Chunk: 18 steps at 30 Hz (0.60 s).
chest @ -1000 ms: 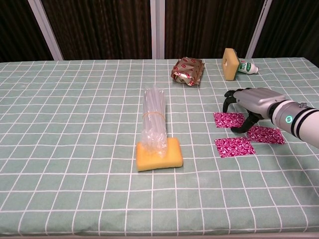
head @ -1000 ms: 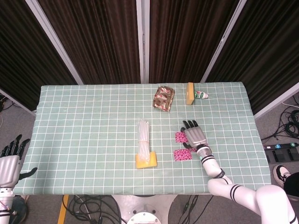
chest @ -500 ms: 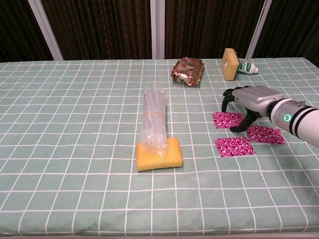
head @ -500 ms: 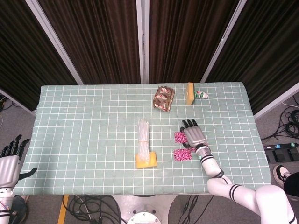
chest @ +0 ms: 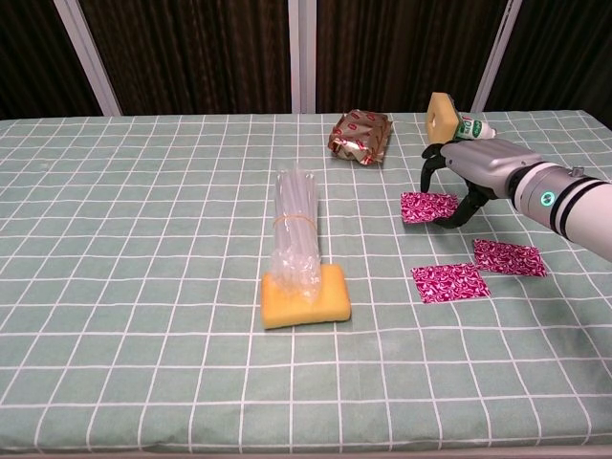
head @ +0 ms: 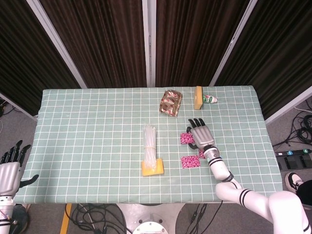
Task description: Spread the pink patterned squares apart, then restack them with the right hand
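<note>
Three pink patterned squares are apart, two of them on the green checked cloth. The far square (chest: 427,207) (head: 186,139) is under my right hand (chest: 473,172) (head: 201,134), whose arched, spread fingers touch its far edge while the thumb reaches its near right corner. The square is held just above the cloth. A second square (chest: 449,281) (head: 190,161) lies nearer the front edge. The third square (chest: 509,257) (head: 201,153) lies to its right, partly hidden by my wrist in the head view. My left hand (head: 10,170) hangs beyond the table's left front corner, fingers apart and holding nothing.
A bundle of clear straws (chest: 295,229) rests on a yellow sponge (chest: 306,296) left of the squares. At the back are a shiny snack bag (chest: 361,136), an upright yellow sponge (chest: 441,122) and a small bottle (chest: 475,127).
My right hand has moved toward the back of the table, and the far square has been lifted and carried with it, away from the other two. The left hand has not moved.
</note>
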Each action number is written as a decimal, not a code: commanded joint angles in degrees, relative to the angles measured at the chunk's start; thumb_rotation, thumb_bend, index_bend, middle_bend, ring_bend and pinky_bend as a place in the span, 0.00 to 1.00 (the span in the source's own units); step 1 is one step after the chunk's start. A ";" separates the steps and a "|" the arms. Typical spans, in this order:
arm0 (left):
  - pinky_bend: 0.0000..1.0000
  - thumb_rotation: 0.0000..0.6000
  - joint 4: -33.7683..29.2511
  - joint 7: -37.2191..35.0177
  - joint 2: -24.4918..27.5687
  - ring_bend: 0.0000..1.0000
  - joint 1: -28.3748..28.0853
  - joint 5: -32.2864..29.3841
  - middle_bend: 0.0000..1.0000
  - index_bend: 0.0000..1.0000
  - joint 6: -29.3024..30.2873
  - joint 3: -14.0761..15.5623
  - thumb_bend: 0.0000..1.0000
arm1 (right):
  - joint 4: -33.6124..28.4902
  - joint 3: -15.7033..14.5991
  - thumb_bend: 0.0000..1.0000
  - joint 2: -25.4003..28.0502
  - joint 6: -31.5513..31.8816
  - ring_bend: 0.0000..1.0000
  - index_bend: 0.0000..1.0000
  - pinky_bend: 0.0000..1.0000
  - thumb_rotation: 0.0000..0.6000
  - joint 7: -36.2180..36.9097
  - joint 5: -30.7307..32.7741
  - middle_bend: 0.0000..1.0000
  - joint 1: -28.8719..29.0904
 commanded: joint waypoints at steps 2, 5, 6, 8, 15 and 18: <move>0.17 1.00 0.04 0.07 -0.05 0.10 -0.14 -0.04 0.10 0.17 -0.23 -0.01 0.08 | -7.06 -0.76 0.19 3.66 1.47 0.00 0.37 0.00 0.87 0.31 -0.93 0.06 -1.41; 0.17 1.00 0.18 0.02 -0.16 0.10 -0.22 0.05 0.10 0.17 -0.29 -0.01 0.08 | -12.72 -2.42 0.19 6.50 2.52 0.00 0.37 0.00 0.86 -0.66 -1.38 0.06 -2.94; 0.17 1.00 0.21 0.00 -0.19 0.10 -0.26 0.04 0.10 0.17 -0.33 -0.03 0.08 | -14.39 -2.94 0.19 7.30 2.76 0.00 0.37 0.00 0.87 -0.99 -1.41 0.06 -3.38; 0.17 1.00 0.28 -0.09 -0.25 0.10 -0.29 0.07 0.10 0.17 -0.38 -0.03 0.08 | -18.11 -4.28 0.19 9.05 3.26 0.00 0.37 0.00 0.87 -1.60 -1.46 0.06 -4.44; 0.17 1.00 0.57 -0.36 -0.39 0.10 -0.38 0.18 0.10 0.17 -0.38 -0.07 0.08 | -25.01 -8.02 0.19 12.04 4.53 0.00 0.36 0.00 0.87 -2.66 -2.20 0.06 -6.89; 0.17 1.00 0.59 -0.48 -0.49 0.10 -0.37 0.48 0.10 0.17 -0.22 0.01 0.08 | -25.26 -8.91 0.19 11.92 4.74 0.00 0.37 0.00 0.87 -2.97 -2.56 0.06 -7.27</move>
